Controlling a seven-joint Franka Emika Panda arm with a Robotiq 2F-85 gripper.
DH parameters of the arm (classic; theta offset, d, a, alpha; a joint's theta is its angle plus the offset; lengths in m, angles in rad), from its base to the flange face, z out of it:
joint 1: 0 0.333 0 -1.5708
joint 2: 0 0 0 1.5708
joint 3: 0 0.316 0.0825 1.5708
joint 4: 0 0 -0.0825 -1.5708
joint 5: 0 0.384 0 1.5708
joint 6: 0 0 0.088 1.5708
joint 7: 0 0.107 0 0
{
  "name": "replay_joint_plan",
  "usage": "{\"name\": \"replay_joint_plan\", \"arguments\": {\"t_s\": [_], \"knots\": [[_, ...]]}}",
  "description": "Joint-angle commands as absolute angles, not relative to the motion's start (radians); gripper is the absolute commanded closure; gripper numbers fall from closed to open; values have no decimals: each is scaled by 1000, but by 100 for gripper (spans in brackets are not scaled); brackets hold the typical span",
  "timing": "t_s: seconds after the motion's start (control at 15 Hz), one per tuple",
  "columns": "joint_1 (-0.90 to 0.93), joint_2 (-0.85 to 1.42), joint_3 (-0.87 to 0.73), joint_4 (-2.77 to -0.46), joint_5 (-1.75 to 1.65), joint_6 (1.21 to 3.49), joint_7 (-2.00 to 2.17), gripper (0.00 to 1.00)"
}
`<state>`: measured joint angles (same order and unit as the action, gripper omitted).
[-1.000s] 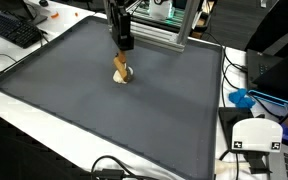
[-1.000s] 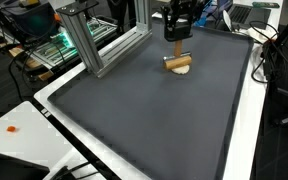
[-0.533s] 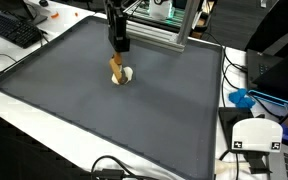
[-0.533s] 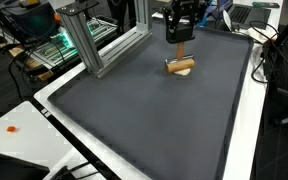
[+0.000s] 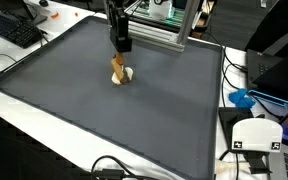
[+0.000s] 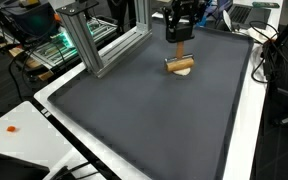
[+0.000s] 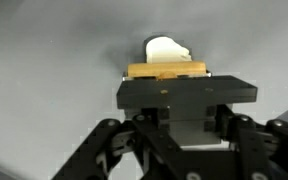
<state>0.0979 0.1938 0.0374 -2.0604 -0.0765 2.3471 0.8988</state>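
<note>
Wooden hand roller held over rounded white piece (image 7: 165, 48) on matte mat (image 6: 154, 120); gripper (image 6: 180, 44) held vertically above, gripping its handle.

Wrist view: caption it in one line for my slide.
Pincer holding a tan wooden roller, a white piece just beyond, on a grey mat.

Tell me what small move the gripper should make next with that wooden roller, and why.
Probably a short roll across the white piece. The roller sits right under the gripper, low over the mat and close over the white piece. The jaws are closed on its handle, so a small roll would help flatten that piece.
</note>
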Motion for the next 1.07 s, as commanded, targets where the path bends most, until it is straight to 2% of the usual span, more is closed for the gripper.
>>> {"name": "replay_joint_plan", "arguments": {"t_s": [0.0,1.0], "knots": [[108,214,46,-2053,-26,2299,857,65],[127,213,56,-2037,-2,2218,793,65]]}}
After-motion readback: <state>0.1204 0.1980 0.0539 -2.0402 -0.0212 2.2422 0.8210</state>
